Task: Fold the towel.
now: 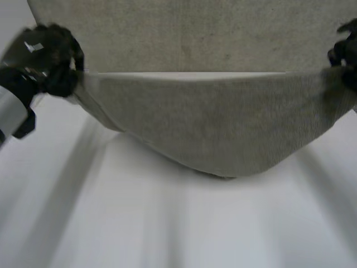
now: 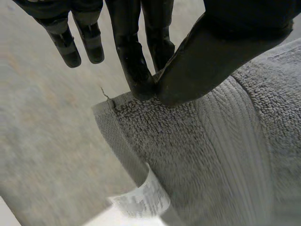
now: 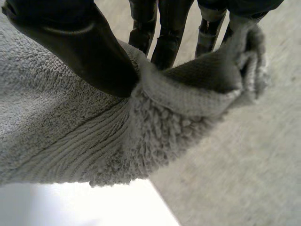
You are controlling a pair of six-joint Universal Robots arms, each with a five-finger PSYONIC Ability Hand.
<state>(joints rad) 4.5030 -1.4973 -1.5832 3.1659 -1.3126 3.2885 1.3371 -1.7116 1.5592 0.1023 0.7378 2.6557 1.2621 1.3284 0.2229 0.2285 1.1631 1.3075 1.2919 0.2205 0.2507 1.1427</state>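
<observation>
At towel [image 1: 212,128] corners, both robot hands [image 1: 53,56] [image 1: 347,50] in pinch

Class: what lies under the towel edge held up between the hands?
White table shows in front of the sag; the grey floor shows beyond it. The spot directly beneath the hanging cloth is covered.

White table in soft light.
The table [image 1: 178,223] has a smooth, matte white top that lies bare across the near half of the head view. Blurred bands of pale grey shadow run over it from the far side toward the near edge, darker toward the two sides and brighter down the middle. The right wrist view shows a bright, unmarked white patch of it.
</observation>
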